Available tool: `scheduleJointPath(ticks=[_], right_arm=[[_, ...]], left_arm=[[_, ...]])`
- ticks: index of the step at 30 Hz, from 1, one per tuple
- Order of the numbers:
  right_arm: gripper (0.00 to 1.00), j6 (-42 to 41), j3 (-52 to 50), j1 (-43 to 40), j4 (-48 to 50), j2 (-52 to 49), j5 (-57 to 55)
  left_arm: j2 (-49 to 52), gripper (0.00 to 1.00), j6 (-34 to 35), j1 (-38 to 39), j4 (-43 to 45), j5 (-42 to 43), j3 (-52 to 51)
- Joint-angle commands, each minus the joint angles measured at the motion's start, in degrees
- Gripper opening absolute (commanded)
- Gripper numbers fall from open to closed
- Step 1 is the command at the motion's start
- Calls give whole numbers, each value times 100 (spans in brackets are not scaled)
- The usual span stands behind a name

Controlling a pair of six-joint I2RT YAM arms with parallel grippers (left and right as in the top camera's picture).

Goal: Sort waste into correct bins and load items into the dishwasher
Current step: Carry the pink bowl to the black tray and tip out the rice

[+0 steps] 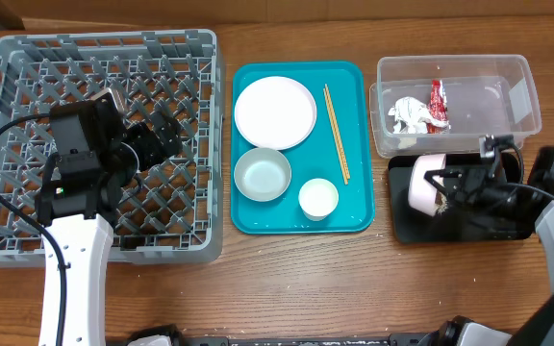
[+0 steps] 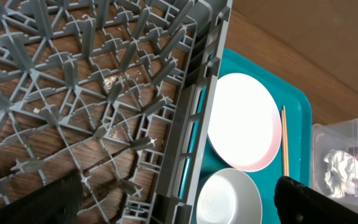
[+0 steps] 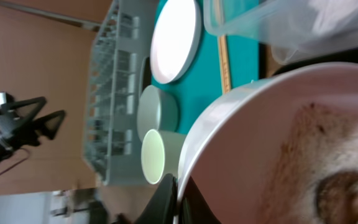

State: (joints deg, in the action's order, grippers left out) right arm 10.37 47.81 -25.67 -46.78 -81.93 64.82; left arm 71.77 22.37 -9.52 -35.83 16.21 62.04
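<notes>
Starting at the left edge of the table (image 1: 287,288): finds the left claw (image 1: 173,133) spread wide and holding nothing, poised above the lattice floor of the grey dish rack (image 1: 104,37). Moving right to the teal tray (image 1: 354,91) at the middle of the table: counts a white plate (image 1: 274,111) toward the far edge, a pale-blue bowl (image 1: 262,175) and a small white cup (image 1: 317,198) toward the near edge, and a pair of chopsticks (image 1: 336,133) lying lengthwise from far to near, drifting slightly rightward at the near end. Reaching the right edge: sees a clear tub (image 1: 522,96) already holding crumpled paper (image 1: 410,115) and a red wrapper (image 1: 438,104), with a black tray (image 1: 469,231) just on its near side. Finds the right claw (image 1: 447,185) clamped on the rim of a white bowl (image 1: 423,181), tipped on its side over the left end of the black tray, mouth turned right toward the wrist, with a blurred brown patch (image 3: 328,186) inside in the right wrist view. Judges emptying into the black tray to be the step in hand. Places the dish rack well apart from this bowl, leftward across the whole teal tray; probably calls for a long leftward carry, or a pass to the left arm, much the nearer to the rack.
</notes>
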Motion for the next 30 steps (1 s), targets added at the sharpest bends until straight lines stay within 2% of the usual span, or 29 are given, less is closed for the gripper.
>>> scheduleJointPath(ticks=[1,9,15,19,22,30], right_arm=[[4,216,-376,-273,315,-269,1491],[4,317,-468,-782,474,-363,2494],[4,286,-474,-1029,452,-562,2511],[4,-70,-474,-1353,470,-765,2511],[4,-793,-474,-1606,326,-820,2511],[4,-785,-474,-1716,595,-822,2511]], left_arm=[[-24,100,35,-20,2,-28,149],[-20,100,35,-20,2,-31,149],[-20,100,35,-22,2,-31,149],[-20,100,37,-20,2,-31,149],[-20,100,37,-22,4,-31,149],[-20,100,37,-22,2,-31,149]])
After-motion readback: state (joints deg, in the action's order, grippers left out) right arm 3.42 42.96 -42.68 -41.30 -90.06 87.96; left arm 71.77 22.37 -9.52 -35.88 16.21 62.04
